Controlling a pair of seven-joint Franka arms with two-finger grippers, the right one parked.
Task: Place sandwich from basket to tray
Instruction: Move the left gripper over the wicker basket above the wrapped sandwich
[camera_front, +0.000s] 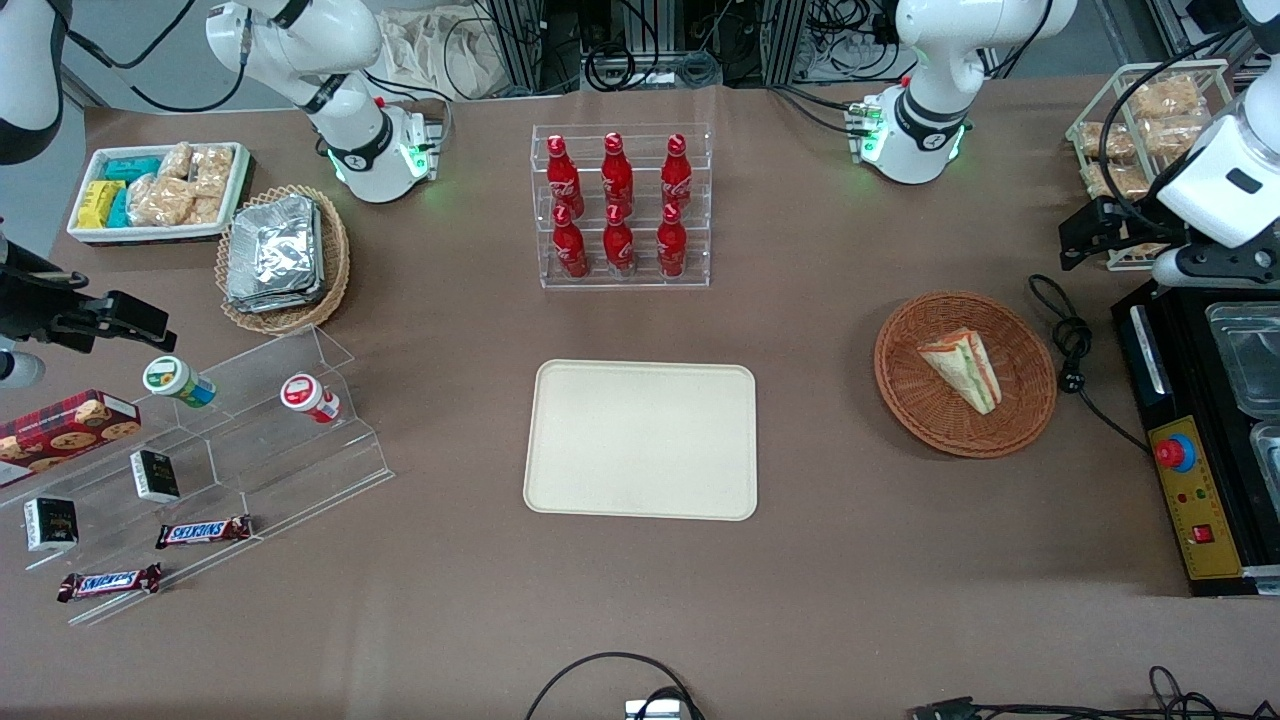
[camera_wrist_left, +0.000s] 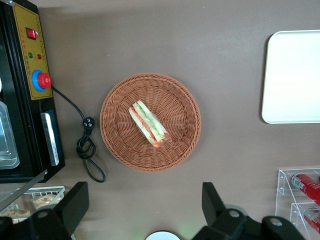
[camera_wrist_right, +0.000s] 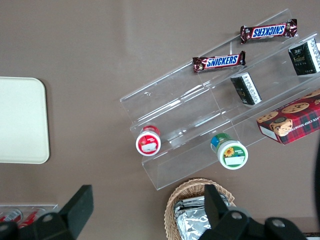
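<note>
Left gripper (camera_wrist_left: 142, 210) aloft — jaws apart

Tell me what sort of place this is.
Probably a robot lab's mock snack shop: red cola bottles in a clear rack, chocolate bars on acrylic steps, cables around. The hand, open, hovers over the reddish-brown wicker basket.

I read "SNICKERS" on two chocolate bars (camera_wrist_right: 219, 62) lying on the clear stepped display stand (camera_wrist_right: 200, 115); the second bar (camera_wrist_right: 268, 31) sits one step lower, nearer the front camera. The red bottles (camera_front: 617, 205) in the clear rack carry white script, but I cannot make it out as words. Two small black boxes (camera_wrist_right: 246, 88) on the same stand bear print too fine for me to read, and so do the white labels on the two round lids (camera_wrist_right: 148, 141) on the stand. On the sandwich (camera_front: 962, 368), basket (camera_front: 1030, 345) and tray (camera_front: 640, 440) I find no lettering. The end effector (camera_wrist_left: 145, 205), above the basket, shows no markings either.
</note>
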